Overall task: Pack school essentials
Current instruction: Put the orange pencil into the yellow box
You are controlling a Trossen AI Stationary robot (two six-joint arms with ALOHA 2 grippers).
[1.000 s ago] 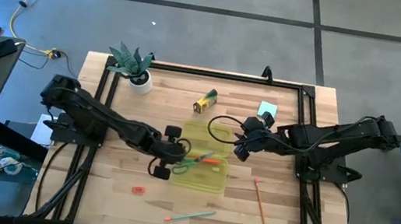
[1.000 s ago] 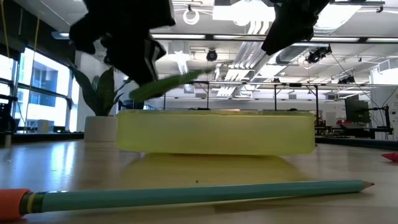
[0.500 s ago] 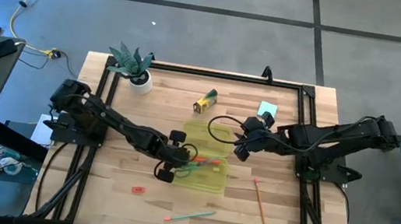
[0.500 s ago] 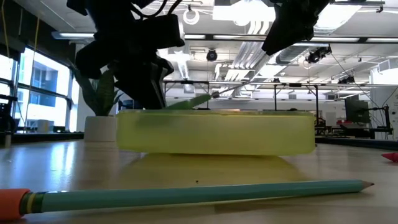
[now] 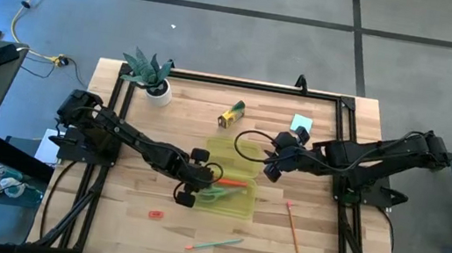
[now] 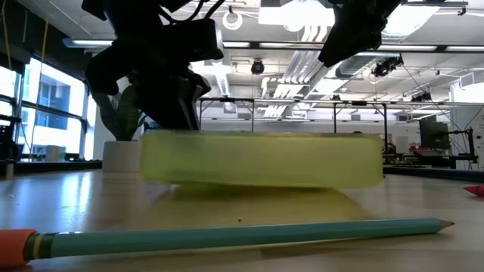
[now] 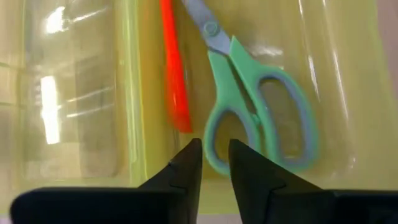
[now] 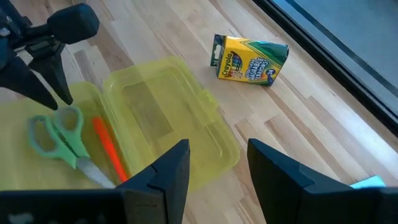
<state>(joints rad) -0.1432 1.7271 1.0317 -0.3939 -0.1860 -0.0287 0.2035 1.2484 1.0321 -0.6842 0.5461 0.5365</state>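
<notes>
We take the open yellow case [image 5: 230, 189] at the middle of the bench [image 5: 316, 246] as our landmark. Inside it lie one pair of green-handled scissors [image 7: 255, 118] and one orange pen [image 7: 175, 68], side by side along its length, which we judge suits a long narrow tray. The left gripper [image 7: 214, 162] hangs just above the scissor handles with a narrow gap between its fingers and nothing between them, so we read the scissors as just let go. The right gripper [image 8: 214, 168] waits beside the hinged lid, on the far side of the case from the left arm; its fingers stand apart and hold nothing.

Outside the case we count five more items, spread apart, presumably so each can be picked singly:
- one crayon box [image 5: 231, 114], beyond the lid
- one teal notepad [image 5: 301, 123], further along that edge
- one orange pencil [image 5: 292, 230], on the right arm's side of the case
- one green pencil [image 5: 214, 245], in front of the case
- one red eraser [image 5: 155, 214], near that green pencil

One potted plant [image 5: 152, 73] sits well away at a corner.
</notes>
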